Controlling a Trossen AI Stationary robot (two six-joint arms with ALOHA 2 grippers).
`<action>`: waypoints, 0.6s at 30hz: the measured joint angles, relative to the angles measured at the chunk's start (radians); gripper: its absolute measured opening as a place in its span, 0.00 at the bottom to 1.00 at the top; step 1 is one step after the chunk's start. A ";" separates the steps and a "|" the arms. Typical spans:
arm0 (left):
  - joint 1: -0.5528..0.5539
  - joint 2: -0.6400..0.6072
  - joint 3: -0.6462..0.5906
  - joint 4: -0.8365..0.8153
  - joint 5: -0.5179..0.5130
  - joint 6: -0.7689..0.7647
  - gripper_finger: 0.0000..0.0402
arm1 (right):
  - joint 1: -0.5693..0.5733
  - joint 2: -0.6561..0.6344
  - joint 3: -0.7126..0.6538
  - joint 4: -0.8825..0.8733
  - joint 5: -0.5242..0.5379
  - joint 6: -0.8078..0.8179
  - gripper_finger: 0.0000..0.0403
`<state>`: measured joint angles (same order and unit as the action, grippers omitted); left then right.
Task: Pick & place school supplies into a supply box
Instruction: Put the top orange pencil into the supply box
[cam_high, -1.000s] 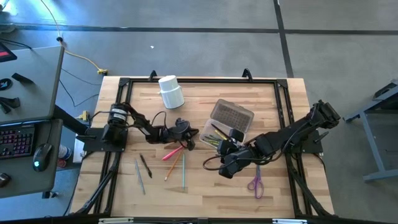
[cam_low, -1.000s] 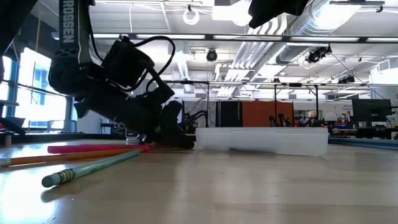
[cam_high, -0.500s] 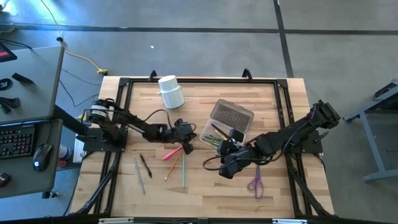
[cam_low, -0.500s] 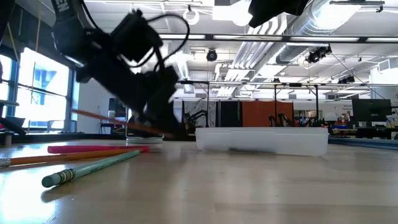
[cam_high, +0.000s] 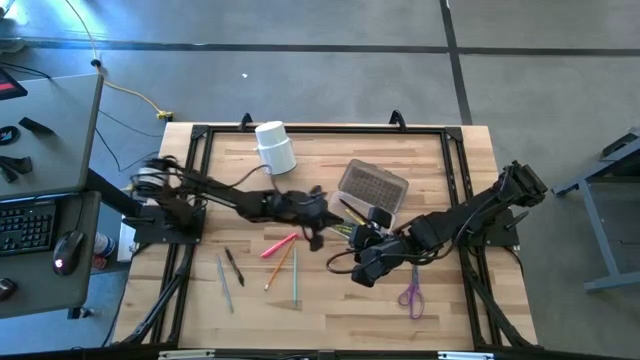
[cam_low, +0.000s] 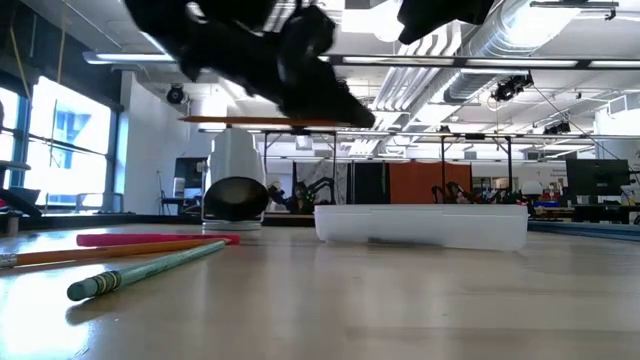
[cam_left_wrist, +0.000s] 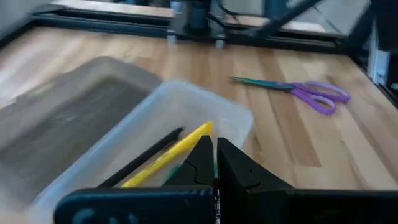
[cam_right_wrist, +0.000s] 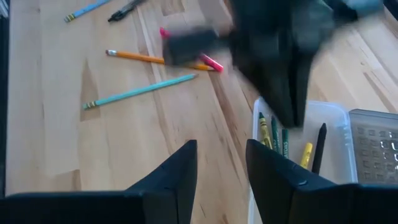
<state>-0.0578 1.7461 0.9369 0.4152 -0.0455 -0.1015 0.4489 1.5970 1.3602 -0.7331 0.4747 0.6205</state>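
One thin pencil (cam_low: 255, 121) clamped in the left end effector (cam_high: 316, 218) hangs near the supply box (cam_high: 362, 203); align it lengthwise over the tray before release, while the right end effector (cam_right_wrist: 219, 163) waits apart alongside.

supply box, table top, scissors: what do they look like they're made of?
Supply box: clear, slightly frosted plastic by the look; the pens inside show through its wall.
Table top: light wood planks, apparently butcher-block; visible grain and seams, low sheen.
Scissors: handles look like purple plastic; blades likely metal, though they show a greenish tint.
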 joint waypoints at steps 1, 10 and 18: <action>-0.001 0.041 0.042 -0.001 0.014 0.019 0.08 | -0.002 0.000 0.000 0.004 0.000 0.000 0.30; 0.028 0.379 0.401 -0.116 0.036 0.077 0.09 | -0.006 0.000 0.000 0.004 0.019 -0.006 0.30; 0.066 0.493 0.582 -0.204 0.039 0.106 0.28 | -0.007 0.000 0.000 -0.015 0.036 -0.047 0.30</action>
<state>0.0082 2.2388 1.5189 0.2116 -0.0063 0.0047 0.4423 1.5970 1.3602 -0.7484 0.5111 0.5733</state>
